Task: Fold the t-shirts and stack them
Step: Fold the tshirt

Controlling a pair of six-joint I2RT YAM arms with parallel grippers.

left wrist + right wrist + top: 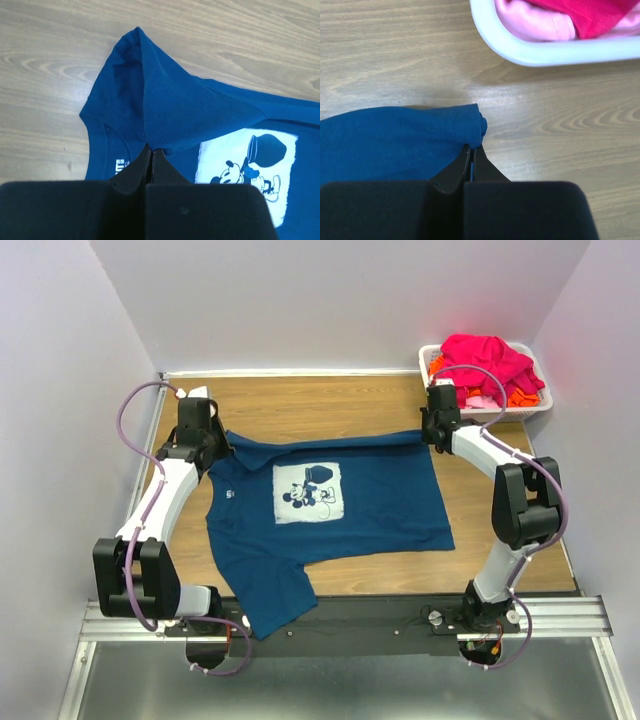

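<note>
A dark teal-blue t-shirt (380, 510) with a pale cartoon print (308, 493) lies spread on the wooden table, collar to the left. My left gripper (222, 448) is shut on a fold of its cloth near the collar and far sleeve; in the left wrist view the left gripper (151, 148) pinches the raised blue t-shirt (170, 110). At the shirt's far right corner my right gripper (428, 436) is shut on the hem; the right wrist view shows the right gripper (472, 147) clamping the bunched blue t-shirt (395, 145) corner. Magenta-pink and orange t-shirts (485, 360) fill the basket.
A white plastic basket (535, 406) stands at the table's back right corner, just beyond my right gripper; the basket rim (520, 50) shows close in the right wrist view. Grey walls enclose the table on three sides. Part of the shirt hangs over the near table edge (400, 592).
</note>
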